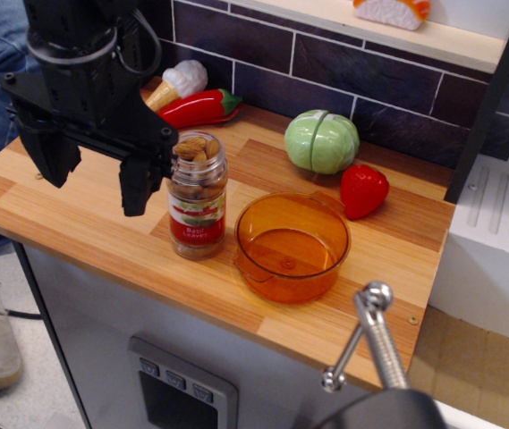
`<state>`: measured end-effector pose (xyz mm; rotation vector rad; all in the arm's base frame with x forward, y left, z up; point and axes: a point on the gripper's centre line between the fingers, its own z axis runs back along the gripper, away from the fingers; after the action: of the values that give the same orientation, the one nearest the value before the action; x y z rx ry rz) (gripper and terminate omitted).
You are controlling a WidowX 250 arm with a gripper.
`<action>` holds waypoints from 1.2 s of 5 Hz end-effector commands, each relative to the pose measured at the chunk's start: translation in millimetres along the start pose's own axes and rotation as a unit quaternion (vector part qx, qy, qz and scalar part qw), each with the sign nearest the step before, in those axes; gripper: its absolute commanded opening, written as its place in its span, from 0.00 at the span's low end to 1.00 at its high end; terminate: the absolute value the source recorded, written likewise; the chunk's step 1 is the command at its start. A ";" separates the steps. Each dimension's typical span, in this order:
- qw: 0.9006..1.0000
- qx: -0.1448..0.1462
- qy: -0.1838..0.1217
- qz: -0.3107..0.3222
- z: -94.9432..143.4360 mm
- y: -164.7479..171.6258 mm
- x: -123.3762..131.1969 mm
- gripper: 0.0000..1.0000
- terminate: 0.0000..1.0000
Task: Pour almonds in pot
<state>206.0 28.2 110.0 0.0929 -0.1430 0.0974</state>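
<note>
The almonds (192, 148) fill the top of a clear cylindrical jar (198, 198) with a red, white and green label. The jar stands upright on the wooden counter. The translucent orange pot (291, 246) sits just to its right, empty, close to the jar. My black gripper (97, 179) hangs to the left of the jar, open and holding nothing. Its right finger (139, 185) is close beside the jar; its left finger (55, 157) is farther left.
A green cabbage (322, 140) and a red strawberry (363, 190) lie behind the pot. A red pepper (199, 107) and a toy ice cream cone (178, 83) lie at the back left. A metal handle (370, 335) sticks up at the front right. A white rack (500, 223) stands to the right.
</note>
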 end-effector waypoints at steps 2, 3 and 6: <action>0.991 -0.115 0.017 0.070 9.7 8.1 0.8 1.00 0.00; 0.966 -0.199 0.065 0.154 17.4 15.9 13.8 1.00 0.00; 0.839 -0.229 0.254 0.423 -15.0 53.0 69.0 1.00 0.00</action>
<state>269.7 83.4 98.3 -0.4868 0.4186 0.9896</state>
